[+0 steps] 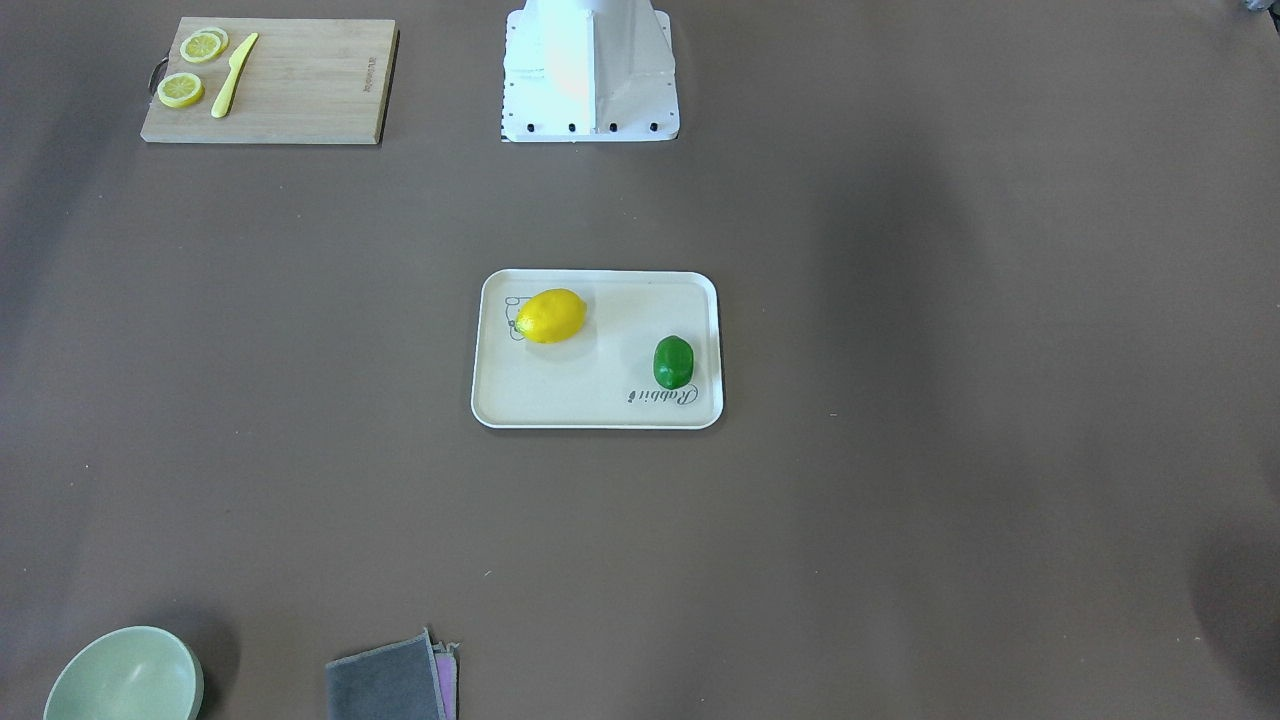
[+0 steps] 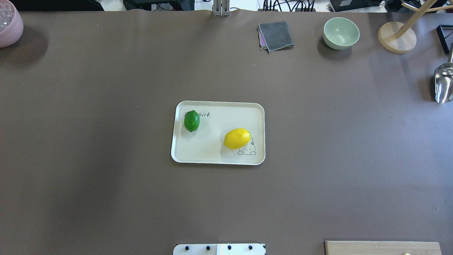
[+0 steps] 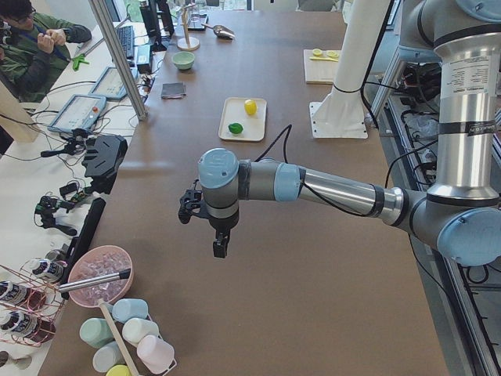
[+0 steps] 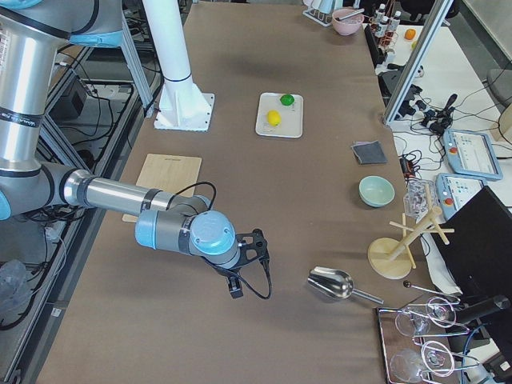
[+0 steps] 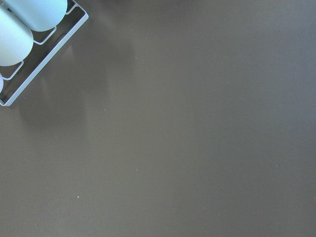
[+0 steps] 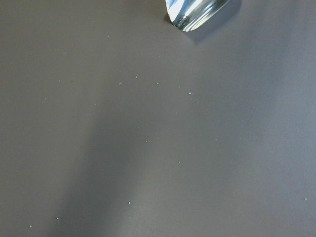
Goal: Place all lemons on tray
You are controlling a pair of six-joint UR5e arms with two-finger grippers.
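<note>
One yellow lemon [image 1: 551,316], one green lemon [image 1: 673,362], one tray [image 1: 560,392], one cutting board [image 1: 300,90], one knife [image 1: 233,75].

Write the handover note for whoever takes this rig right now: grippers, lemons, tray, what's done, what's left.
Left gripper: hangs above the table, far from the tray; open or shut, cannot tell.
Right gripper: likewise far from the tray, near the metal scoop; cannot tell.
Yellow lemon and green lemon both lie on the tray, apart.
Done: both lemons placed.
Left: nothing that shows.
</note>
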